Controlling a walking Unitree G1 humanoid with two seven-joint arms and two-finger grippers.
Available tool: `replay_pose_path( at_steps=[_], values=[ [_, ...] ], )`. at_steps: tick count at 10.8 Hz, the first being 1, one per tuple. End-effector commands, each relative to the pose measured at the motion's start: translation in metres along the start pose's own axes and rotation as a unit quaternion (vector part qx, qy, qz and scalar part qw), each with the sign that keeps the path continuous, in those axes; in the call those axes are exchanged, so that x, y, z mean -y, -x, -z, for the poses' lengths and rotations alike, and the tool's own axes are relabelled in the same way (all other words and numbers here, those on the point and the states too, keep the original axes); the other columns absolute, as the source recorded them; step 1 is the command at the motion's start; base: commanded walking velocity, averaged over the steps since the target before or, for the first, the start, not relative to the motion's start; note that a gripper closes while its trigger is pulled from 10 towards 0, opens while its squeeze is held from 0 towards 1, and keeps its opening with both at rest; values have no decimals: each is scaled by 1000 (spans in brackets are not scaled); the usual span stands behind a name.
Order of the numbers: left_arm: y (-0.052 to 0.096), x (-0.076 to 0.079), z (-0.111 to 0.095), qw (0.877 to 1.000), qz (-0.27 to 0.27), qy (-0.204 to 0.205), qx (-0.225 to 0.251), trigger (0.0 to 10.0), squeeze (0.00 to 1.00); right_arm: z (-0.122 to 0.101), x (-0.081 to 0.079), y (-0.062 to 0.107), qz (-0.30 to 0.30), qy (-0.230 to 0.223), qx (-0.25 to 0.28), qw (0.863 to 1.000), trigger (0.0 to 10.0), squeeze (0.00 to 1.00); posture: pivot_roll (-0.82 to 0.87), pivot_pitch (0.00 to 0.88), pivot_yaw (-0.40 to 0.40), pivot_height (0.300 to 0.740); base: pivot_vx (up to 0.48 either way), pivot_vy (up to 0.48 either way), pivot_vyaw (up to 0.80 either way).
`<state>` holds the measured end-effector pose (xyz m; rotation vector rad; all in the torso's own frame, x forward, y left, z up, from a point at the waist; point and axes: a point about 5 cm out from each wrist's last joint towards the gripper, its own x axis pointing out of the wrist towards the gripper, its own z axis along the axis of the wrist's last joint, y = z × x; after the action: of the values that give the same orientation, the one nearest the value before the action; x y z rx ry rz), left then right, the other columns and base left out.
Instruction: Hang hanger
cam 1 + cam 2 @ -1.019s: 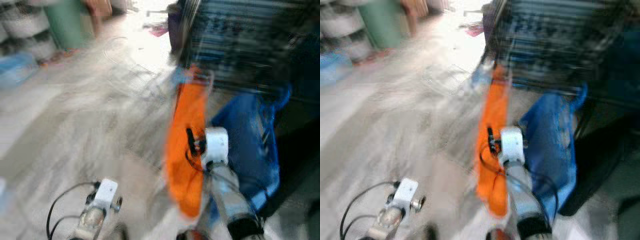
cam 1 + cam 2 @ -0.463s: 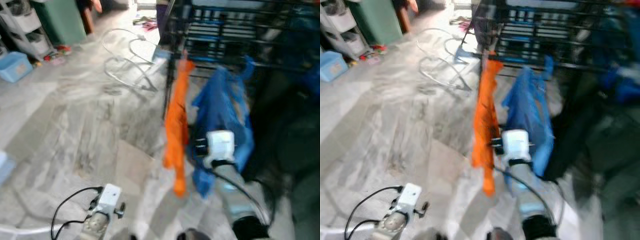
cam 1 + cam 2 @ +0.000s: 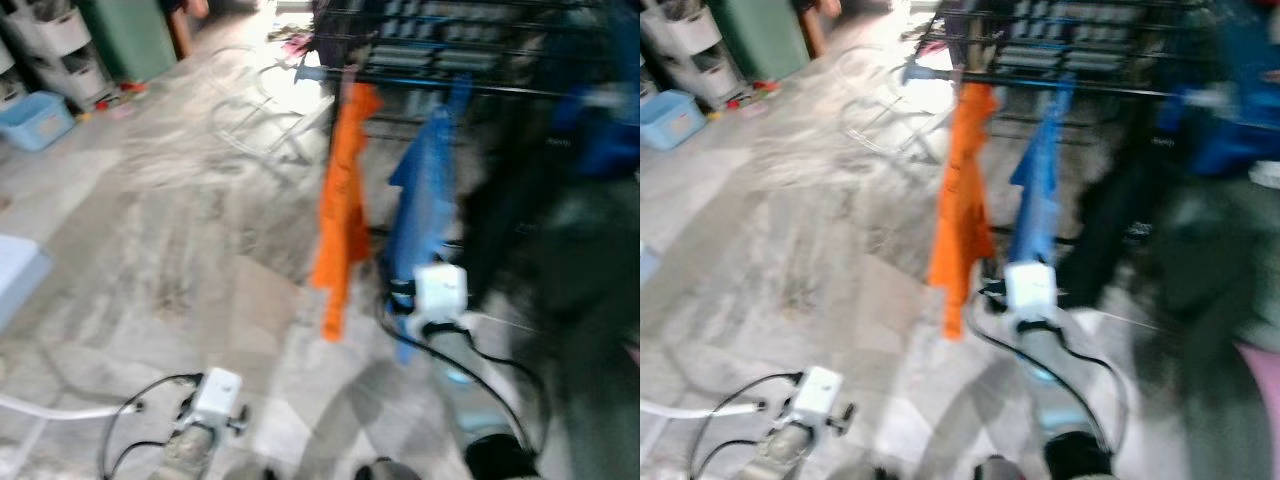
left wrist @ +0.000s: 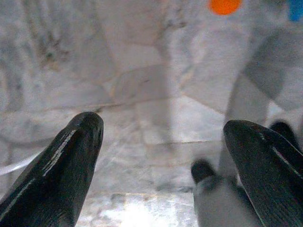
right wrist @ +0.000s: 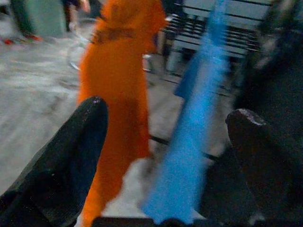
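A long orange garment (image 3: 340, 195) and a limp blue garment (image 3: 425, 190) hang from a dark wire drying rack (image 3: 450, 60) above grey marbled floor tiles (image 3: 170, 250). The right gripper (image 5: 168, 156) reaches toward the blue cloth, fingers spread wide, holding nothing. The left gripper (image 4: 165, 142) hangs low, also spread. No hanger can be made out in the blur.

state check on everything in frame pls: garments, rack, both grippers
orange garment: hanging from the rack
blue garment: hanging beside the orange one
drying rack: standing, garments on it
right gripper: open, empty, facing the garments
left gripper: open, empty, over the floor
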<state>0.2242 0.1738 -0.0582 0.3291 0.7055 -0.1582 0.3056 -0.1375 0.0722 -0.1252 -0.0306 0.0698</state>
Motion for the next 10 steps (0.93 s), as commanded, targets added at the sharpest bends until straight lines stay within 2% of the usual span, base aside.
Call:
replay_pose_path(
  at_steps=[1,3,6,7,9,10],
  values=[
    [2,-8,7,1000,-8,-2,-10,10000,0,2,-9,1,-10,-7,-3,1000,10000,1000,-175,117,29,740,-315,0,0],
    [2,-7,6,1000,1,2,-12,10000,0,20,-10,7,-23,-2,-38,999,10000,1000,-177,117,26,740,0,0,0],
    [3,-10,11,999,7,26,-23,10000,0,65,-9,30,-41,-10,-150,988,10000,1000,-174,111,25,740,0,0,0],
    [3,-11,12,999,7,25,-26,10000,0,74,-9,35,-50,-5,-174,984,10000,1000,-174,107,26,740,0,0,0],
    [6,-16,22,999,11,-2,-52,10000,0,124,-3,80,-63,0,-336,940,10000,969,-173,87,31,740,0,0,0],
    [7,-17,24,998,13,-3,-58,10000,0,134,0,93,-68,8,-374,925,10000,969,-173,86,30,740,0,0,0]
  ],
)
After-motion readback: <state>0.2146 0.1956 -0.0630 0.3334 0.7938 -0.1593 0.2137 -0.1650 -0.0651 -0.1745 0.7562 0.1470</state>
